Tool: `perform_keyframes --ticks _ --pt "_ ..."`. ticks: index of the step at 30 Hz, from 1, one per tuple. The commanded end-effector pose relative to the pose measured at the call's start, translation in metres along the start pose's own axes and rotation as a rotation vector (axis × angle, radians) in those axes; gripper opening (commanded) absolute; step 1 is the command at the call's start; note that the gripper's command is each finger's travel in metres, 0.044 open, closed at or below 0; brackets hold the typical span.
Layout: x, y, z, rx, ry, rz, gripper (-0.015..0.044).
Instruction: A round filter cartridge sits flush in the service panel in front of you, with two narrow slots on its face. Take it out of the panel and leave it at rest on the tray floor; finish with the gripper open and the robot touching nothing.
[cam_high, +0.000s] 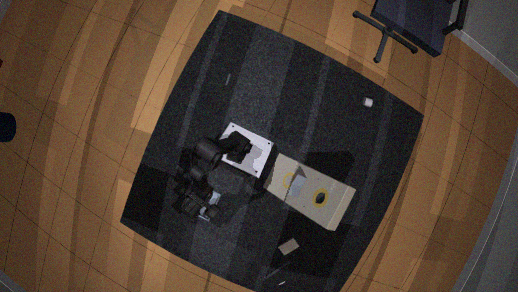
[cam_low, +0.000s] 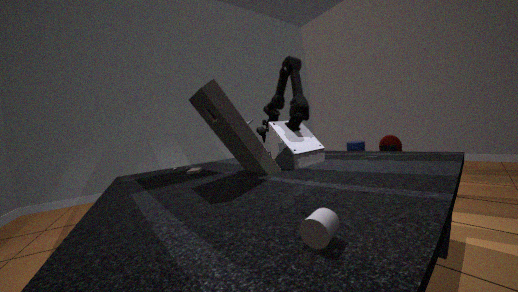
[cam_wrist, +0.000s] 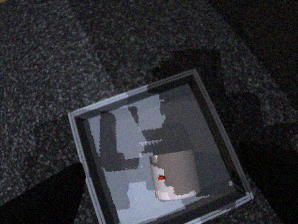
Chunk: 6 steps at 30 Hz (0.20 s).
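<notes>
The round filter cartridge (cam_wrist: 174, 175), a pale cylinder with a red mark, lies on the floor of the white square tray (cam_wrist: 81, 144) (cam_low: 307, 145). My gripper (cam_high: 239, 145) (cam_low: 297, 125) is open and empty. It hangs above the tray, clear of the cartridge. The service panel (cam_high: 336, 201) (cam_low: 227, 125) is a pale slab that leans up from the table just beside the tray. Two yellow-ringed round openings (cam_high: 289, 180) (cam_high: 320, 197) show on its face.
A loose white cylinder (cam_low: 320, 227) (cam_high: 368, 102) lies on the dark table, far from the tray. A small tan card (cam_high: 288, 246) lies near the table's edge. A blue box (cam_low: 355, 145) and a red ball (cam_low: 390, 143) are behind the table. An office chair (cam_high: 415, 20) stands on the floor.
</notes>
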<state>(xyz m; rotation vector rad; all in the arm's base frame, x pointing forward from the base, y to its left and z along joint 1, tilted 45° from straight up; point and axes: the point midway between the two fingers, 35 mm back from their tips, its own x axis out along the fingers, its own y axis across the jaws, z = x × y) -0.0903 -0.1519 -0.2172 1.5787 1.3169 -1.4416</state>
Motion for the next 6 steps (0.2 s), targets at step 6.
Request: perform_keyframes --ticks 6 --pt "0.0 0.0 -0.0007 -0.002 0.0 0.0 0.044"
